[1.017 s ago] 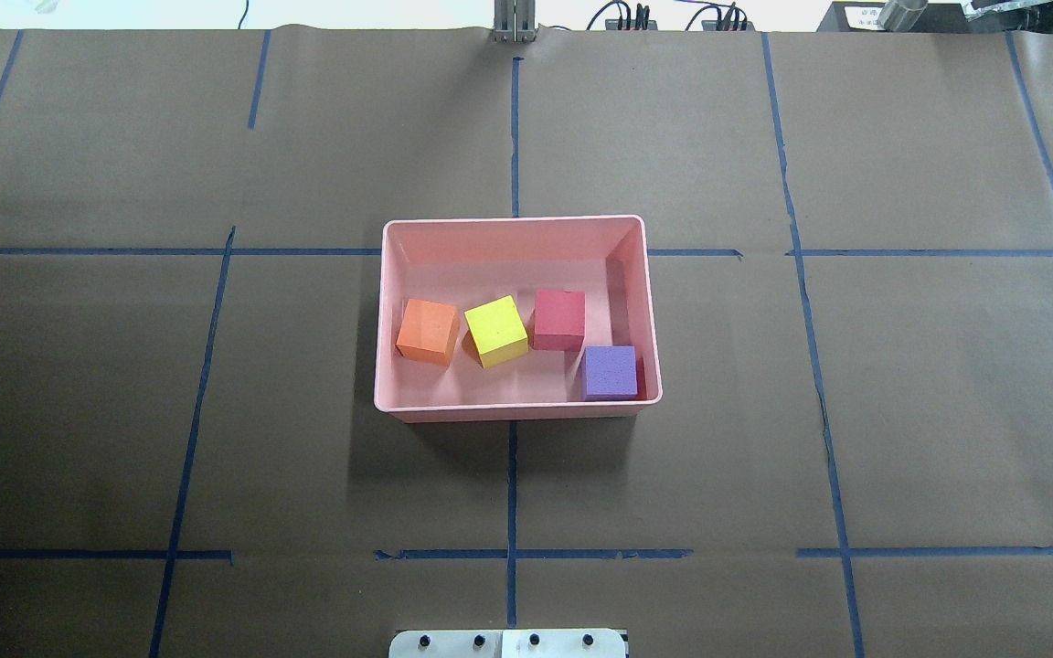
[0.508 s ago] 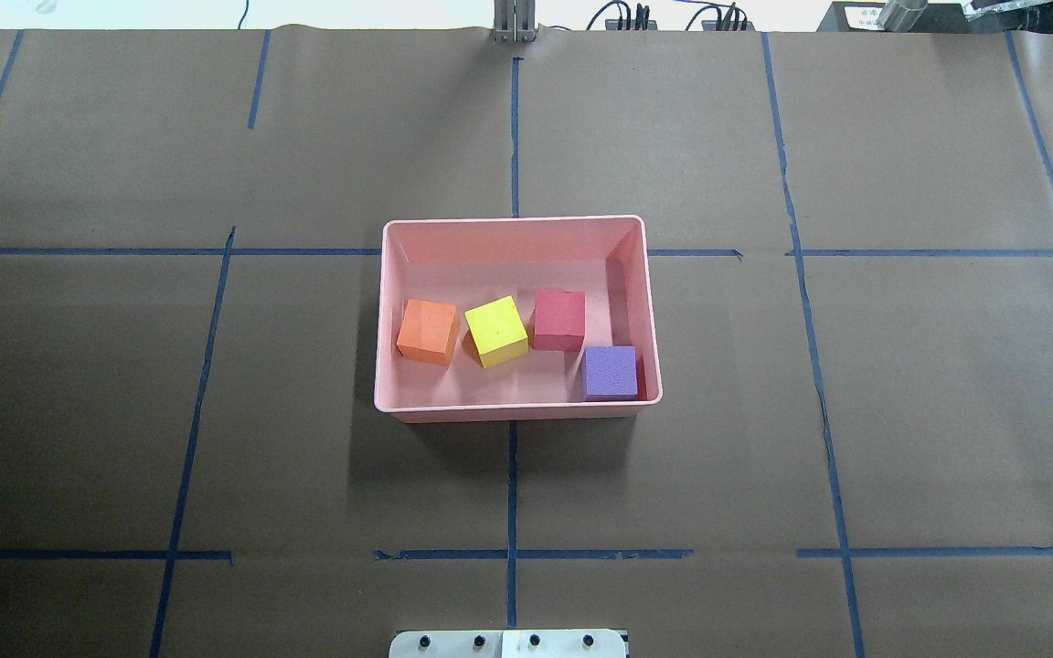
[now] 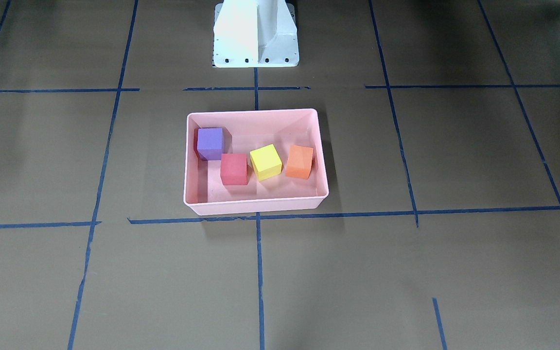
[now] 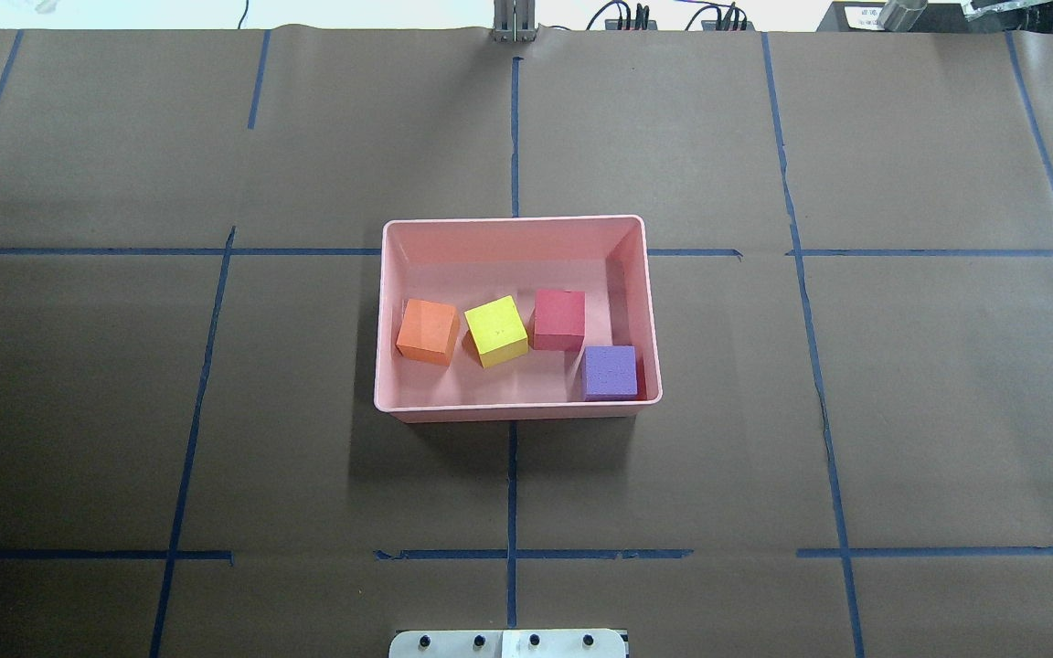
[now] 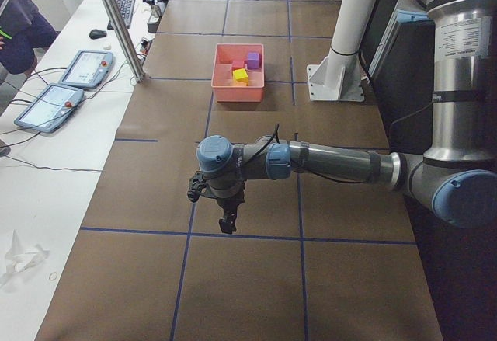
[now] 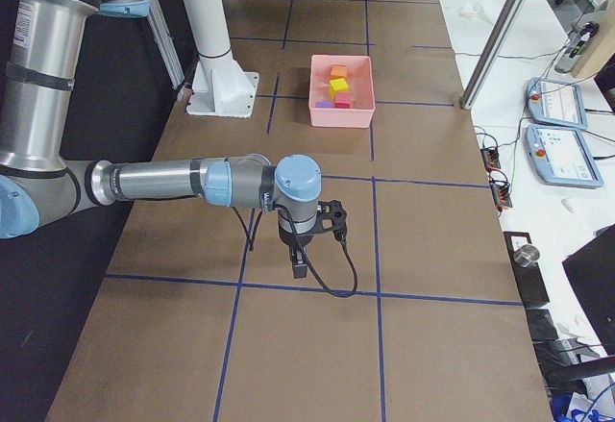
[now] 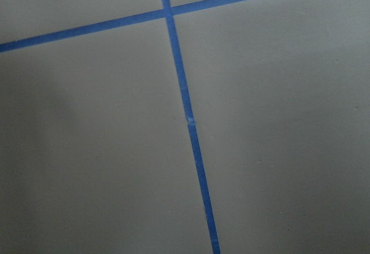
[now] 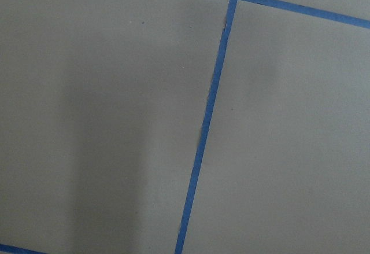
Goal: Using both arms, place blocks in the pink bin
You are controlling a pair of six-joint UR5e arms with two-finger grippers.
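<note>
The pink bin (image 4: 515,220) sits at the table's middle and holds all the blocks: orange (image 4: 428,331), yellow-green (image 4: 495,330), red (image 4: 558,319) and purple (image 4: 610,372) in its near right corner. The front-facing view shows the same bin (image 3: 253,112) and blocks. My left gripper (image 5: 227,220) shows only in the exterior left view, high over bare table far from the bin (image 5: 237,92). My right gripper (image 6: 299,268) shows only in the exterior right view, likewise far from the bin (image 6: 341,114). I cannot tell whether either is open or shut. Both wrist views show only brown paper and blue tape.
The white fixed pedestal (image 3: 255,34) stands behind the bin at the robot's side. Blue tape lines grid the brown paper. A metal post (image 4: 514,18) stands at the far edge. Tablets (image 5: 85,69) lie on a side bench beyond the table.
</note>
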